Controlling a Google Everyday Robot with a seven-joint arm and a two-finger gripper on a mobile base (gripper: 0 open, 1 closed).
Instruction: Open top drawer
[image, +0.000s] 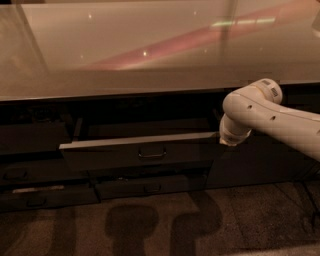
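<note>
The top drawer (115, 156) is a dark grey flat front with a small loop handle (152, 154) at its centre. It stands partly pulled out from under the counter, and its light top edge (135, 141) shows. My white arm (270, 117) reaches in from the right. My gripper (224, 139) is at the arm's tip, right against the drawer front's right end. It is mostly hidden behind the wrist.
A wide glossy countertop (150, 50) overhangs the drawers. A shallower drawer (150, 188) sits below the open one, and the left stack of drawer fronts (30, 200) is beside it. Brown carpet (160, 225) with the robot's shadows lies in front.
</note>
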